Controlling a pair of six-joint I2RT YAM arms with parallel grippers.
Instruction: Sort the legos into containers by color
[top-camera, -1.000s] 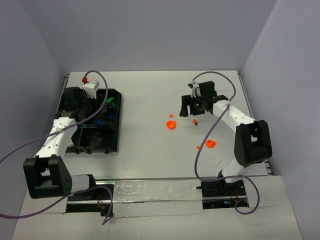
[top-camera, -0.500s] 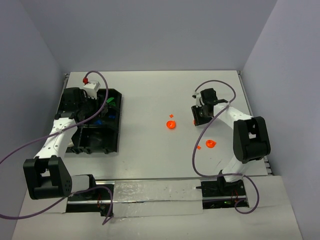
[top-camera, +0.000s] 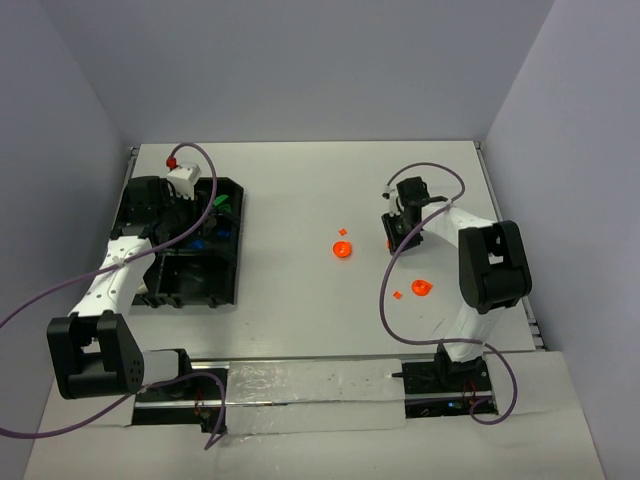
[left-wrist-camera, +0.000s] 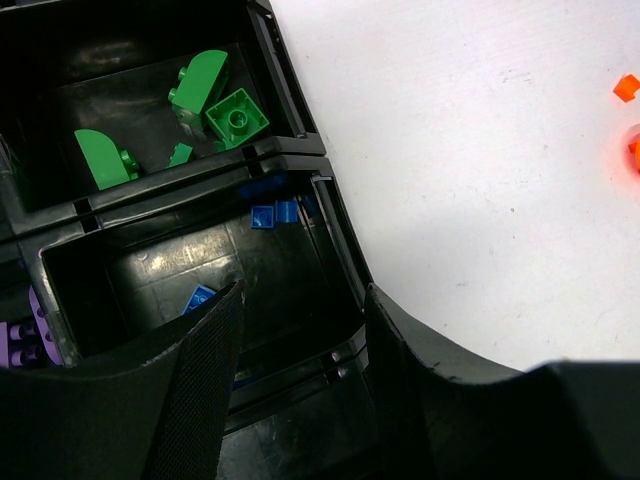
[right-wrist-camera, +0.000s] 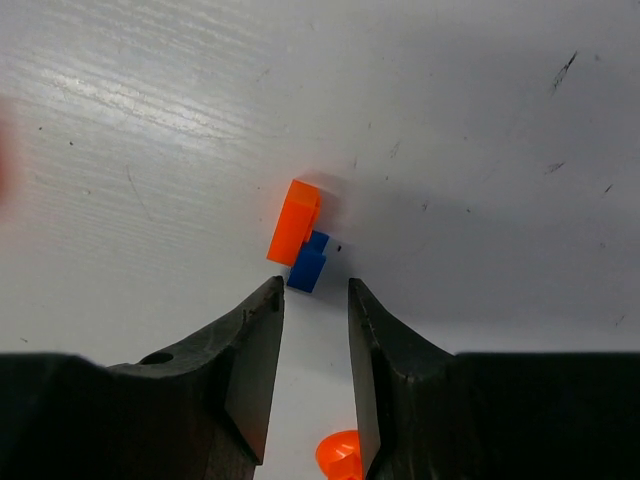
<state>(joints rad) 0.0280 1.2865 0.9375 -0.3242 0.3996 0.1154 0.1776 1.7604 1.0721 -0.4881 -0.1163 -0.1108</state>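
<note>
Just ahead of the fingertips, a small blue brick (right-wrist-camera: 307, 268) lies on the table (right-wrist-camera: 480, 120), touching an orange brick (right-wrist-camera: 294, 234). A clean pick probably calls for a slim bite that leaves the orange one behind. To suit, the right gripper (right-wrist-camera: 312, 292) points steeply down, jaws set narrow and empty, the blue brick at their mouth rather than between them. Well apart, the left gripper (left-wrist-camera: 303, 295) hovers half-spread and empty over the tray (left-wrist-camera: 290, 110) compartment holding blue bricks (left-wrist-camera: 272, 213), next to the green ones (left-wrist-camera: 237, 120).
</note>
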